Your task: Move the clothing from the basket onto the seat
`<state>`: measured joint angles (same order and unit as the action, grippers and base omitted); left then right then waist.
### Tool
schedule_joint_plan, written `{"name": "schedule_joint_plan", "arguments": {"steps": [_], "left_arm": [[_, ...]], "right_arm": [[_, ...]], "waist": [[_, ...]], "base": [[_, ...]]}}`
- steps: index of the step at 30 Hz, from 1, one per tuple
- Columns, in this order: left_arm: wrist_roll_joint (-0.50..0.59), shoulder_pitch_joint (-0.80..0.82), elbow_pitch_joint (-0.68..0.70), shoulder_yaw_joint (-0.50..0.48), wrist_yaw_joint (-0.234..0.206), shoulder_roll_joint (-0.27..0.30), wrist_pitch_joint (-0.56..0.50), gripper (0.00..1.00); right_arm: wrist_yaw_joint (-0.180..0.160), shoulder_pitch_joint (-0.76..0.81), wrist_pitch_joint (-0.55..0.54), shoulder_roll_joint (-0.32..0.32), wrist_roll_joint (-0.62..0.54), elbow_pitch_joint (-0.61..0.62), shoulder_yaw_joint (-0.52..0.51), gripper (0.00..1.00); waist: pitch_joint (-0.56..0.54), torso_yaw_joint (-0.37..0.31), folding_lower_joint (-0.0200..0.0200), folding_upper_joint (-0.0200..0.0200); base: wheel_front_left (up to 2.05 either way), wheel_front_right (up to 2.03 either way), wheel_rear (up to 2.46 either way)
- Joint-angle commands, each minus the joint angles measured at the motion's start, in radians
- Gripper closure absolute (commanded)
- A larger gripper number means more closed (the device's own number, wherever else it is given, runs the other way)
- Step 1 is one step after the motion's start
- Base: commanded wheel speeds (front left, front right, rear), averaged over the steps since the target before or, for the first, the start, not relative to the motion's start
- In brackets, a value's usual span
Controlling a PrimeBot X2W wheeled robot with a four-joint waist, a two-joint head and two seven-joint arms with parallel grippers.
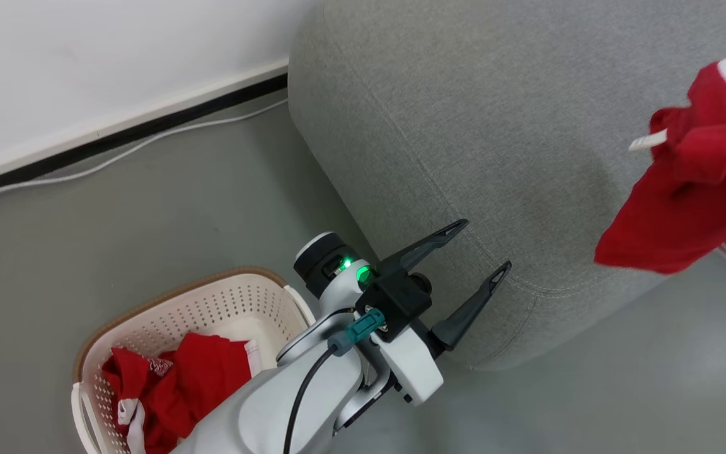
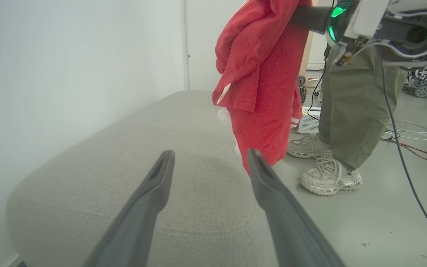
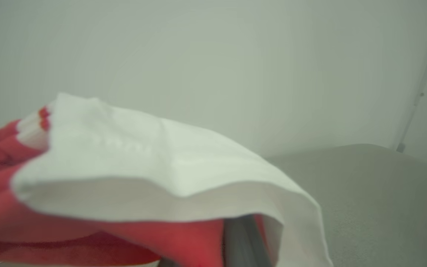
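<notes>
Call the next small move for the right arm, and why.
Probably shift the right gripper further in over the seat, then lower it before releasing. The red garment hangs from it, lifted off the cushion, and in the left wrist view its lower hem is at the seat's edge, beside the floor. Released here, it would likely slide off.

Robotics lab; loose floor cables [image 2: 413,132]; wheeled machine [image 2: 422,87] behind.
</notes>
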<state>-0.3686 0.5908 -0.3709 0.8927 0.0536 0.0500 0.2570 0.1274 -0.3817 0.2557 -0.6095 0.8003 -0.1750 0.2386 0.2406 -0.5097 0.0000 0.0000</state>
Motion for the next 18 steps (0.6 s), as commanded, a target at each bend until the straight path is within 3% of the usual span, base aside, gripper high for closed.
{"name": "schedule_joint_plan", "arguments": {"steps": [1,5,18], "left_arm": [[0.001,0.067,0.019,-0.006,-0.022,0.000,0.005,0.00],[-0.005,0.164,0.003,0.069,-0.078,0.000,0.005,0.00],[-0.057,0.362,-0.007,0.271,-0.200,0.000,0.005,0.00]], "right_arm": [[0.003,-0.044,0.006,-0.051,-0.005,0.010,-0.025,1.00],[0.003,-0.139,0.006,-0.093,-0.005,-0.037,-0.090,1.00],[0.003,-0.359,0.006,-0.227,-0.001,-0.228,-0.251,1.00]], "waist": [[0.078,0.020,0.0000,0.0000],[0.189,0.046,0.0000,0.0000],[0.442,0.130,0.0000,0.0000]], "base": [[0.00,0.00,0.00],[0.00,0.00,0.00],[0.00,0.00,0.00]]}}
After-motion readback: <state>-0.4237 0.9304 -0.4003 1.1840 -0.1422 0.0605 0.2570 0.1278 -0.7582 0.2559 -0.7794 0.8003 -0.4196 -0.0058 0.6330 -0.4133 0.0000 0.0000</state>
